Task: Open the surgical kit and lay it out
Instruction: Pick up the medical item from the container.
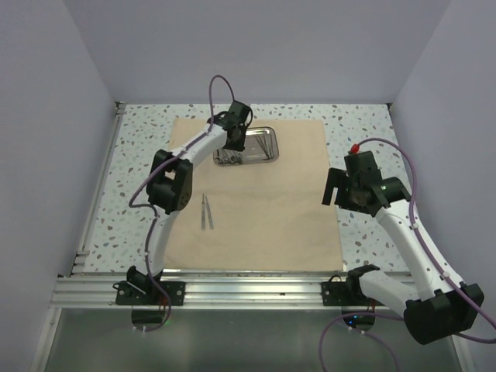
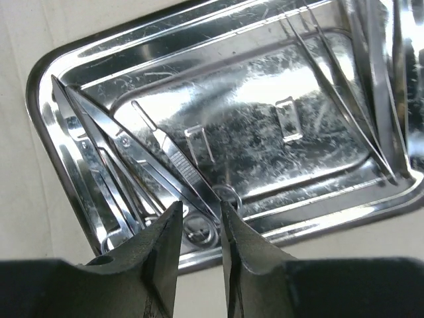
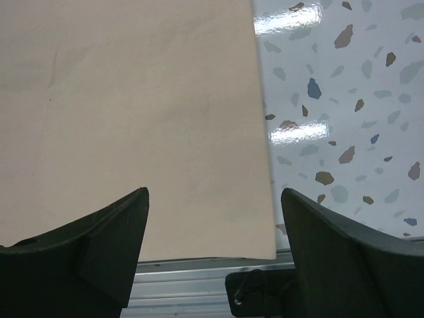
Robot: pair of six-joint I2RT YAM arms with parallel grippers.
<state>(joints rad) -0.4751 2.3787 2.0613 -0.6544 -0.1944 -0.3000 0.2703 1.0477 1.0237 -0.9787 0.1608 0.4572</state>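
The cloth wrap (image 1: 256, 225) is lying opened flat with the steel tray (image 1: 265, 144) sitting on its far part, so the unwrapping looks done and the laying-out is the step in hand. Left of the tray and nearer the arms, well apart from it, slim tweezers (image 1: 209, 213) are already lying on the cloth. The left gripper (image 1: 234, 141) is reaching down over the tray's left end, where the other instruments are lying bunched together. In the left wrist view its fingers (image 2: 159, 252) are standing narrowed to a slit, with a ribbed instrument (image 2: 180, 163) running into the gap and the scissors (image 2: 99, 118) lying just beside it. Whether the pads are actually pinching metal I cannot tell. Toward the tray's right end, thin probes (image 2: 338, 99) are lying slantwise against the wall. Well to the right of the tray and nearer the arms, the right gripper (image 1: 335, 190) is hovering over the cloth's right edge, its jaws spread wide with nothing between them.

To my eye the next move is calling for a firm pinch on one instrument alone. After that comes a straight lift clear of the rim without dragging the scissors or shifting the tray, and a gentle set-down on the cloth beside the tweezers
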